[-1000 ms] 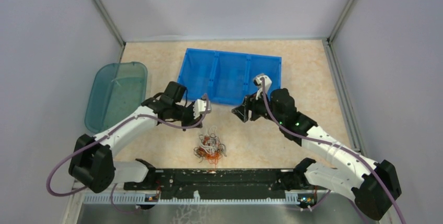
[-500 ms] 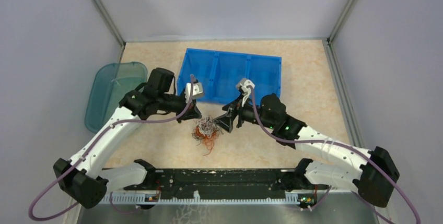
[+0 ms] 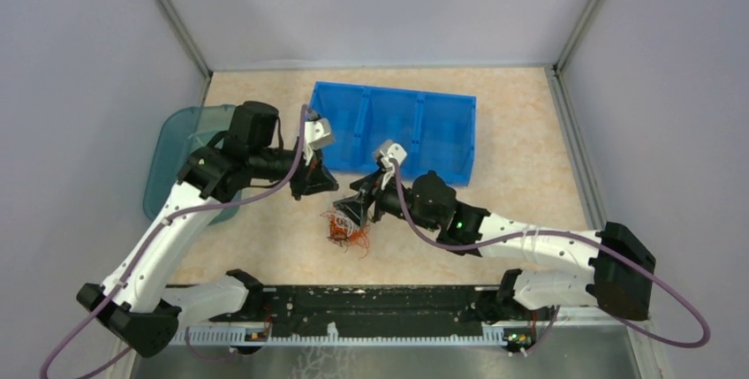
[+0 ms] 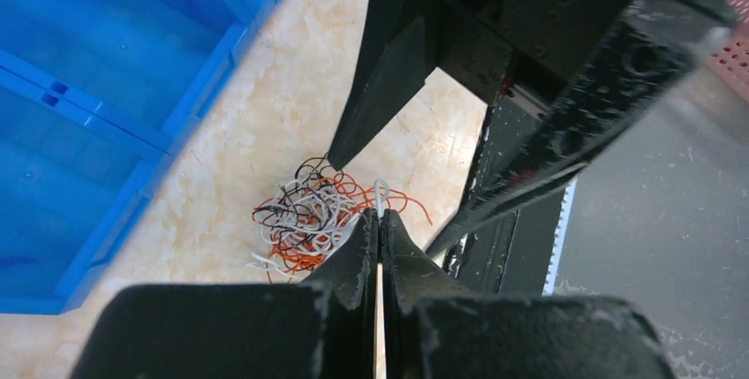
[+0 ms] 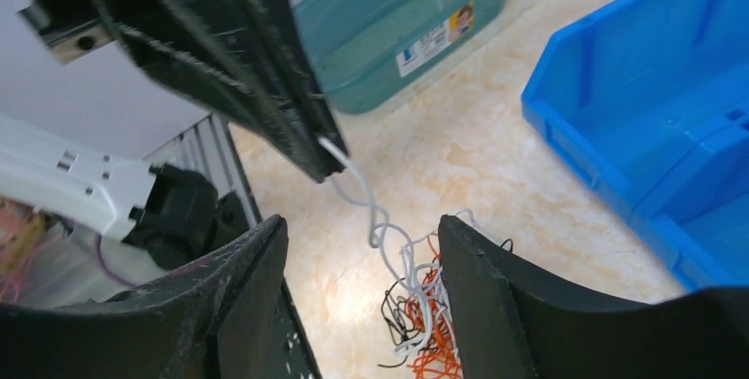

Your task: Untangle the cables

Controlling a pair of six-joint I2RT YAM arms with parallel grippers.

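Observation:
The cables [image 3: 344, 231] are one small tangle of thin white, red-orange and black strands on the beige table, just in front of the blue bin. My left gripper [image 3: 327, 186] is shut on one white strand, whose tip pokes out past the pinched fingertips [image 4: 378, 216]. That strand [image 5: 362, 198] runs down from the left fingers [image 5: 283, 105] to the tangle [image 5: 424, 317]. My right gripper [image 3: 348, 212] is open, its fingers either side of the strand and the top of the tangle [image 5: 362, 238], holding nothing. The tangle also shows in the left wrist view [image 4: 305, 224].
A blue three-compartment bin [image 3: 389, 123] stands behind the grippers. A clear teal tub [image 3: 181, 149] sits at the left, partly under my left arm. A black rail [image 3: 371, 301] runs along the near edge. Grey walls enclose the table.
My left gripper has moved up, still holding the white strand. The tangle has shifted away from the rail. My right gripper has swung left and up over the tangle.

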